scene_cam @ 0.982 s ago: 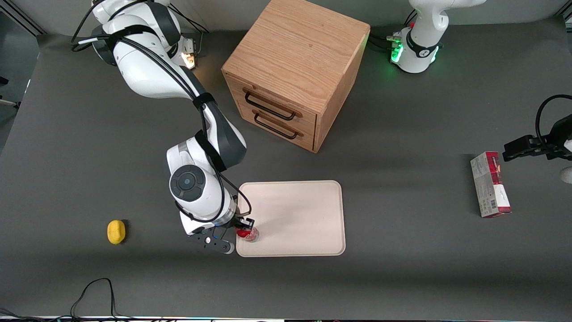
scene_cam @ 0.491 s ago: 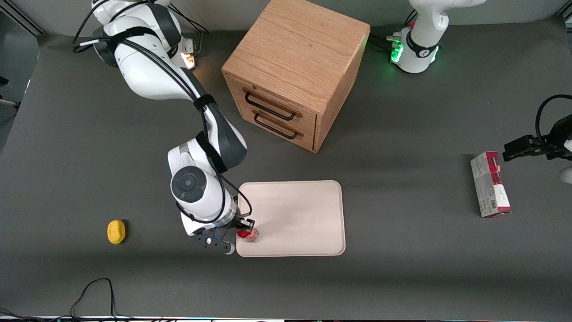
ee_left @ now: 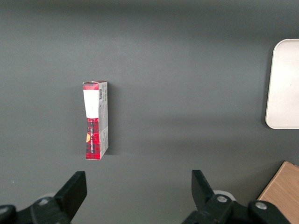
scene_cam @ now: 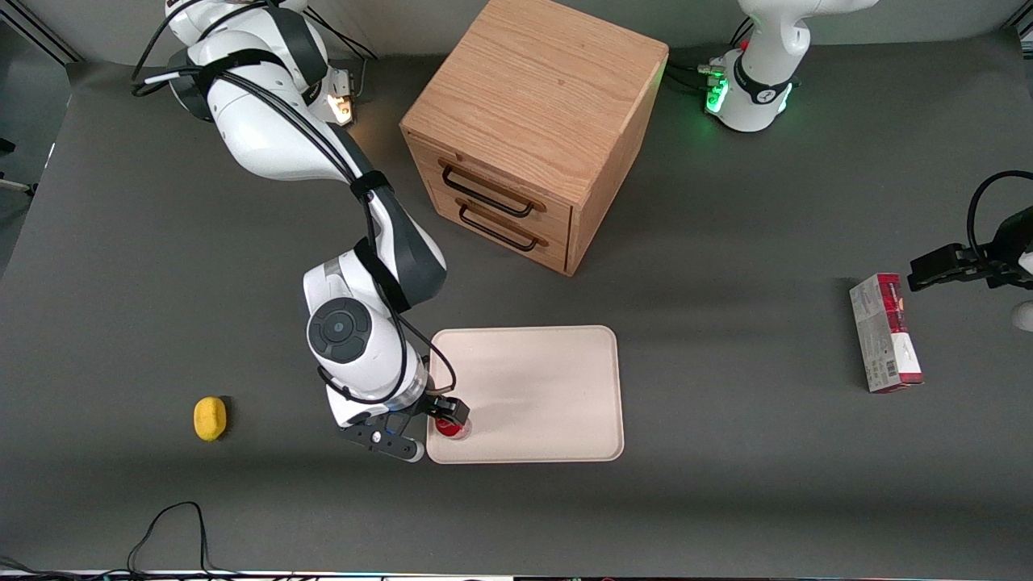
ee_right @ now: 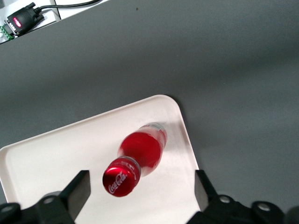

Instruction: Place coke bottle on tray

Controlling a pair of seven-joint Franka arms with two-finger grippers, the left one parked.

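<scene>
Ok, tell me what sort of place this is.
Probably a robot lab bench set up for manipulation tests. Two Franka arms stand on a dark mat, with props laid out: a wooden drawer cabinet, a tray and a coke bottle standing on it, under the open gripper.

Coke bottle (scene_cam: 450, 428): on tray (scene_cam: 549, 387), near its corner. Gripper (scene_cam: 446, 413): directly above bottle. Wooden drawer cabinet (scene_cam: 533, 129), lemon (scene_cam: 210, 419), carton (scene_cam: 885, 332): on table.
</scene>
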